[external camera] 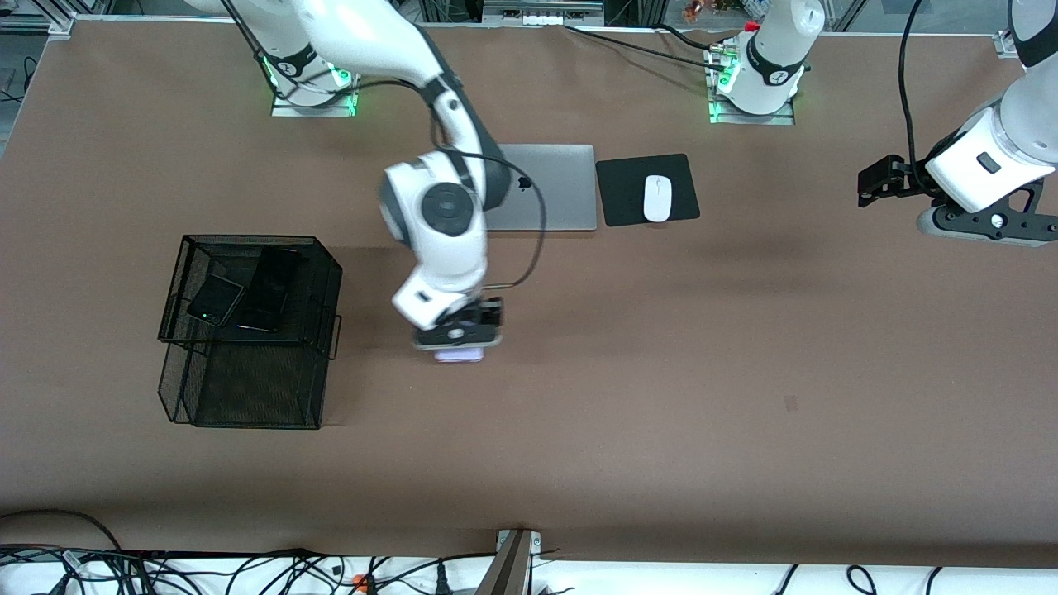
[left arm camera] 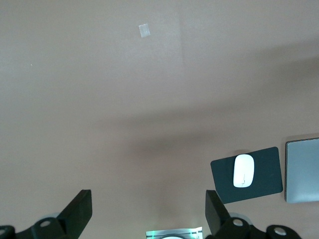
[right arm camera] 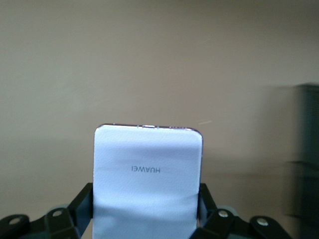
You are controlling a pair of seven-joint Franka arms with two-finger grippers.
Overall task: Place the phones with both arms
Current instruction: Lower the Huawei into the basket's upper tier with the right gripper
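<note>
Lavender-white phone (right arm camera: 147, 179) clamped in right gripper (right arm camera: 145, 209), HUAWEI lettering showing

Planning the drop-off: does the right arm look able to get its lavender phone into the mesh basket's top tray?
Probably yes: the right end effector grips the lavender phone, and the mesh basket beside it is open-topped.

Spread left gripper fingers (left arm camera: 77, 211) over bare table (left arm camera: 99, 99); white mouse (left arm camera: 242, 171) on black pad (left arm camera: 266, 177)

Brown table (external camera: 661, 397), cables (external camera: 248, 570) along edge
</note>
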